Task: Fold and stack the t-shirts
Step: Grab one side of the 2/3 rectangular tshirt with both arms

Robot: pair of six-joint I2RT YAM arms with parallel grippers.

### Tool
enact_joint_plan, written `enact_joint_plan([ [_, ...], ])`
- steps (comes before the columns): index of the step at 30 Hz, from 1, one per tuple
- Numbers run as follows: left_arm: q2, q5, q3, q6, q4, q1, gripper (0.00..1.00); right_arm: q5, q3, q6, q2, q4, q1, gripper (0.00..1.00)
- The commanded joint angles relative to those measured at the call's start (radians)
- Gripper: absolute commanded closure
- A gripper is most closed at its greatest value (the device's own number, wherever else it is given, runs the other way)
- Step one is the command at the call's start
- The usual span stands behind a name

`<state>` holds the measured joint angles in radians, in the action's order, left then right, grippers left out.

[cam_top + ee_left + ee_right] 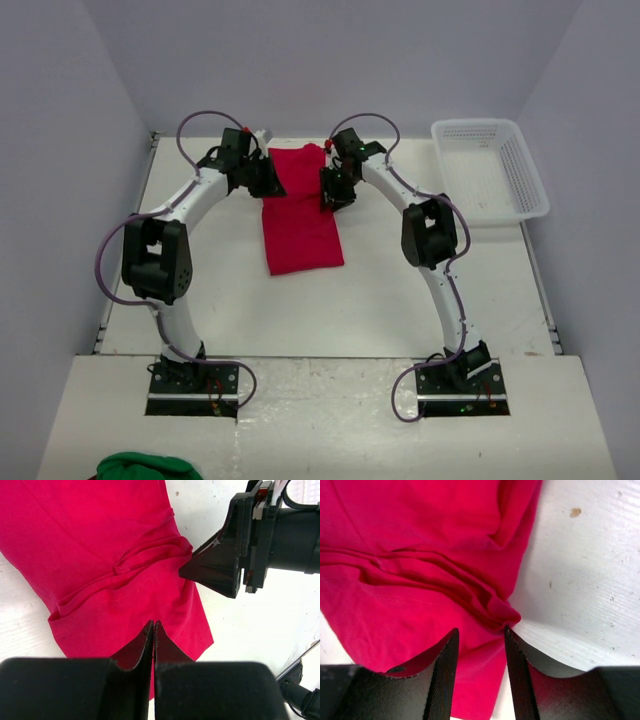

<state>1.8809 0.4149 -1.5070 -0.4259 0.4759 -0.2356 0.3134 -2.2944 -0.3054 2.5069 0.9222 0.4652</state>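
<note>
One bright red t-shirt (302, 225) lies on the white table as a long strip folded lengthwise. My left gripper (268, 182) is at the strip's left edge. In the left wrist view it (153, 623) is shut well above the cloth (100, 545), and I see no cloth between the jaws. My right gripper (328, 192) is at the strip's right edge. In the right wrist view it (480, 631) is open, with a bunched ridge of the shirt (485, 605) just ahead of the tips and touching the right finger (512, 645). The right gripper's tip (186, 571) also shows in the left wrist view.
A white mesh basket (520, 175) stands at the table's far right. A green cloth (148, 467) lies on the near ledge at the bottom left. The table (400, 300) has walls on three sides.
</note>
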Motion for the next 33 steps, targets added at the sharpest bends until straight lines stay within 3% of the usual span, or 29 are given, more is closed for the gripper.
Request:
enact_joint_plan([
  [1, -0.051, -0.001, 0.004, 0.019, -0.037, 0.009, 1.0, -0.048, 0.016, 0.018, -0.063, -0.003, 0.001, 0.56],
  [6, -0.055, 0.005, 0.007, 0.019, -0.042, 0.009, 1.0, -0.062, 0.027, 0.023, -0.054, 0.004, 0.001, 0.62],
  [7, -0.055, 0.005, 0.007, 0.019, -0.04, 0.009, 1.0, -0.059, 0.03, 0.023, -0.053, 0.004, 0.003, 0.65],
  [10, -0.055, 0.005, 0.008, 0.019, -0.042, 0.009, 1.0, -0.054, 0.023, 0.023, -0.037, 0.001, 0.009, 0.88],
  [15, -0.055, 0.009, 0.019, 0.019, -0.045, 0.01, 1.0, -0.054, -0.005, 0.026, -0.034, 0.0, 0.018, 0.96],
  [33, 0.014, 0.062, 0.057, 0.042, -0.053, -0.025, 1.0, -0.129, 0.027, 0.06, -0.115, -0.081, 0.047, 0.94],
])
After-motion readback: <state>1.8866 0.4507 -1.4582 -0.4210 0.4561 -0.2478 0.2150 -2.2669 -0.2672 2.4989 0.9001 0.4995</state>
